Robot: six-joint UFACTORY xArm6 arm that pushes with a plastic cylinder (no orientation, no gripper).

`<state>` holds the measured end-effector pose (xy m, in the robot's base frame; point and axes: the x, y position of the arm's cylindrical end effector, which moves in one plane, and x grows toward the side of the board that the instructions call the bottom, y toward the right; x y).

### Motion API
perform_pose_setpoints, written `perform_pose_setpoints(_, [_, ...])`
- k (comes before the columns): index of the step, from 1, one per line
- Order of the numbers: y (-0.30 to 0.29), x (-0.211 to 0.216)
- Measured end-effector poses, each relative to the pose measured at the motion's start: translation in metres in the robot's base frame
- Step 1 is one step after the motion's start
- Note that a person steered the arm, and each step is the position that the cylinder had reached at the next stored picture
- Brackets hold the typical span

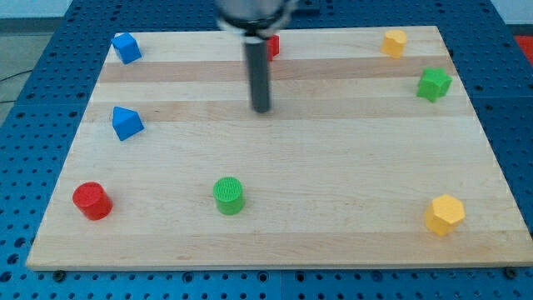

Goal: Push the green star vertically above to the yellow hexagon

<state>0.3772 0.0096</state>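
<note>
Standing w/ tip (261, 108) on bare wood near the board's (275, 233) top middle, touching no block; no pincer on this rig, only a plain rod, so nothing held and nothing to open or close. Green star (434, 84) well apart to the view's right of tip and slightly higher; yellow hexagon (445, 215) far to the right and well below, near the bottom right corner. Already lying roughly above the hexagon, that star, so prob. only a small correction needed. Main risk: coming from the left and pushing too hard, sending the star toward the right edge or off the board. Second risk: mistaking the other yellow block (394, 42), up-right of tip, for the target. Off-centre contact could also spin the star aside instead of moving it straight. Red block (272, 46) just behind the rod, up from tip; could be knocked if swinging upward first. Green cylinder (228, 196), red cylinder (92, 201) and two blue blocks (126, 47) (127, 122) all left or below, out of the way.
</note>
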Motion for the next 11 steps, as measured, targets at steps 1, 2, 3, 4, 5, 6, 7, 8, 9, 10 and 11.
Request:
perform_pose_setpoints(1, [0.118, 0.000])
perform_pose_setpoints(2, [0.171, 0.053])
perform_pose_setpoints(3, [0.233, 0.060])
perform_pose_setpoints(4, [0.265, 0.025])
perform_pose_setpoints(5, [0.262, 0.016])
perform_pose_setpoints(6, [0.285, -0.002])
perform_pose_setpoints(7, [0.264, -0.015])
perform_pose_setpoints(8, [0.165, 0.001])
perform_pose_setpoints(9, [0.197, 0.001])
perform_pose_setpoints(10, [0.222, 0.022])
perform_pose_setpoints(11, [0.256, -0.034])
